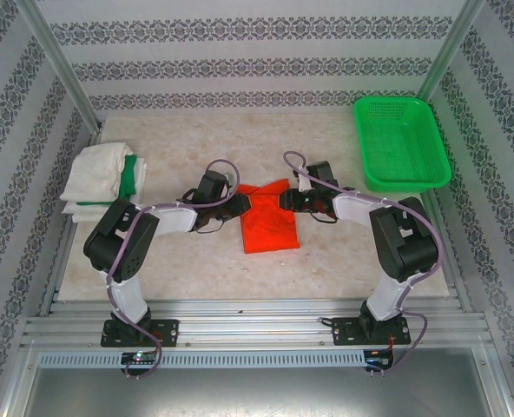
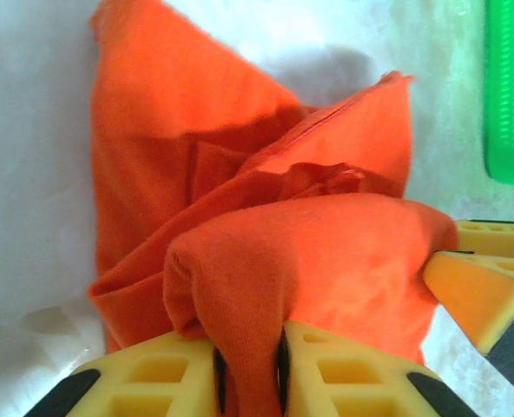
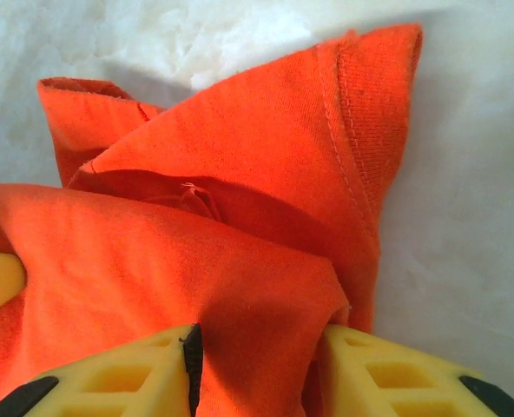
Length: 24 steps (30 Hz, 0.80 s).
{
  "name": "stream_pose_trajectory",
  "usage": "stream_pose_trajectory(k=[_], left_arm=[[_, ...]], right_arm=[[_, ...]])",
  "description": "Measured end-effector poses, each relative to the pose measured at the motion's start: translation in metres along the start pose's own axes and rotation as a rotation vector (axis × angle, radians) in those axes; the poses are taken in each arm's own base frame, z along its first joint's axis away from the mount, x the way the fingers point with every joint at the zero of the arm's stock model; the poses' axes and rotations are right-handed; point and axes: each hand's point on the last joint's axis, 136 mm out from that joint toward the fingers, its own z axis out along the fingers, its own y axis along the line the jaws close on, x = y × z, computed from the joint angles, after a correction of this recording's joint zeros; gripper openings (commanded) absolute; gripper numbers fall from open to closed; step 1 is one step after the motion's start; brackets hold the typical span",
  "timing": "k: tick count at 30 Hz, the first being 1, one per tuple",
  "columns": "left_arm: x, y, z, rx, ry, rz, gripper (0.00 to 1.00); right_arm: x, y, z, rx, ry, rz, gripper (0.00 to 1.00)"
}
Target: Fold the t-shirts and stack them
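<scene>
**FOLD IN HAND: SLIP AND SKEW RISK**

Risk of uneven fold: thin pinch of cloth between left fingers (image 2: 179,378), wider bundle between right fingers (image 3: 127,378); likely to slip or drag askew if pulled unevenly. Found at middle of counter (image 1: 326,269): orange shirt (image 1: 268,221), narrow, part-folded, far edge gathered and rumpled in layers, hem stitching exposed. Noted far left: folded off-white and green shirts (image 1: 101,178), stacked together.
</scene>
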Motion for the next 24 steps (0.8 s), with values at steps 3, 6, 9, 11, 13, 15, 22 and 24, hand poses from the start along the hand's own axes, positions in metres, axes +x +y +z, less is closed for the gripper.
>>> stream_pose_trajectory(k=[3,6,9,11,13,15,22,24], left_arm=[[0.004,0.005,0.004,-0.011,0.015,-0.006,0.01],[0.005,0.005,0.004,-0.01,0.018,-0.007,0.0],[0.005,0.004,0.002,-0.01,0.018,-0.007,0.0],[0.004,0.001,-0.002,-0.005,0.013,-0.004,0.0],[0.002,-0.004,-0.009,0.007,0.002,0.001,0.0],[-0.002,-0.012,-0.017,0.02,-0.015,0.009,0.0],[-0.008,-0.014,-0.015,0.013,-0.023,0.034,0.13],[-0.007,-0.011,-0.012,0.004,-0.016,0.031,0.25]], right_arm=[[0.001,0.001,0.003,-0.014,0.011,0.007,0.09],[0.0,0.004,0.002,-0.024,0.007,0.007,0.01],[-0.001,0.008,-0.007,-0.032,-0.013,-0.007,0.0],[-0.003,0.014,-0.018,-0.04,-0.036,-0.02,0.0],[-0.009,0.021,-0.03,-0.05,-0.069,-0.038,0.0],[-0.015,0.028,-0.039,-0.061,-0.098,-0.057,0.01],[-0.019,0.023,-0.036,-0.033,-0.102,-0.089,0.13],[-0.017,0.02,-0.032,-0.022,-0.093,-0.094,0.27]])
